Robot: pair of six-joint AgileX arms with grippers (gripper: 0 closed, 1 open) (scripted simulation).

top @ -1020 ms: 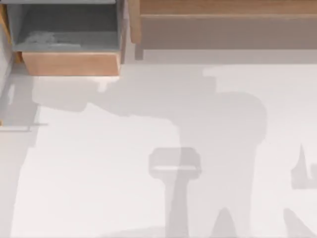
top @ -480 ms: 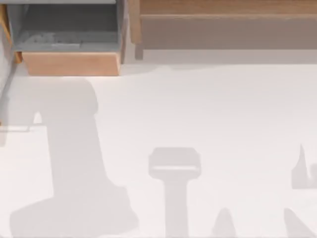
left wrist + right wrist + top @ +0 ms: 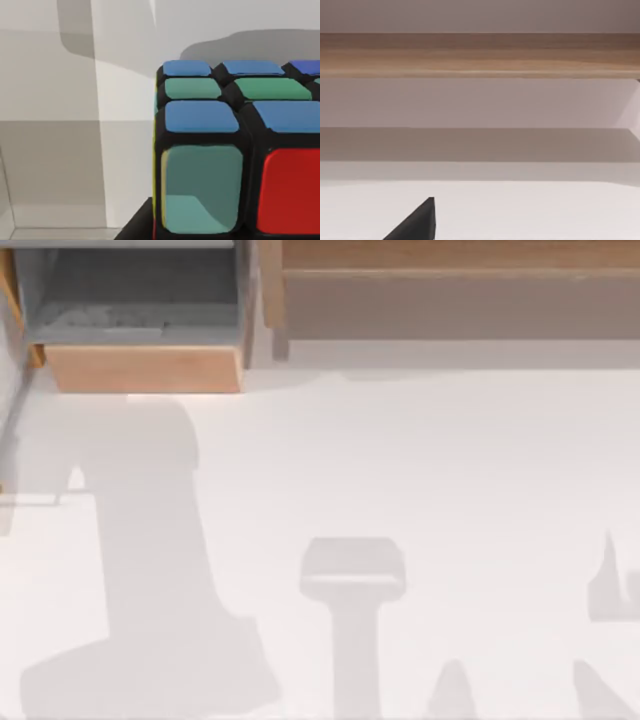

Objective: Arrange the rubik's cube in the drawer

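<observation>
White tabletop [image 3: 420, 480] up close, grey shadows across it. Rubik's cube [image 3: 235, 150] looms before the left wrist camera over pale surfaces. At the far left, the drawer [image 3: 140, 368] stands open; brown shelf ledge [image 3: 450, 260] beside it. Jaws' state: cannot tell.

White table [image 3: 450, 490] w/ soft grey shadows; long brown wooden shelf ledge [image 3: 450, 255] along far edge.

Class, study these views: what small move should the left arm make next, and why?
Probably carry the rubik's cube toward the drawer. The cube sits right against the left gripper, and the drawer, at the top view's upper left, stands open with its grey floor exposed. The right gripper idles facing the wooden shelf ledge.
</observation>
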